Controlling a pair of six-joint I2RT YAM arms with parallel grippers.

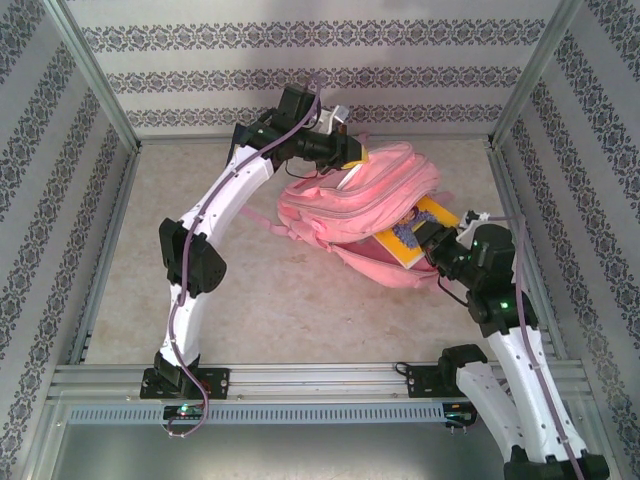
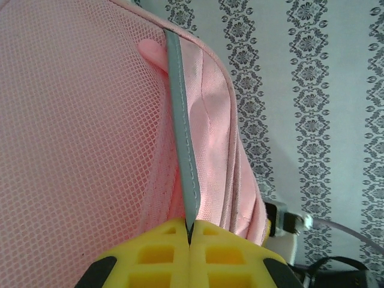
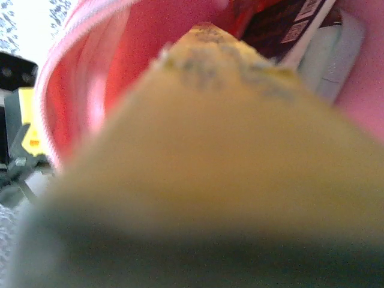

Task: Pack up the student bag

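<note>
Left tool [image 2: 189, 235] is clamped shut on the grey strip [image 2: 183, 132] along the student bag's [image 1: 330, 210] far top edge. The bag itself lies on the counter [image 1: 250, 300]. At the bag's right-hand mouth, the right tool [image 1: 428, 243] looks pinched on a yellow book [image 1: 400, 243], half inside. I'd hold that strip up taut so the mouth gapes, then slide the book in flat next to the other book [image 3: 288, 30] inside
</note>
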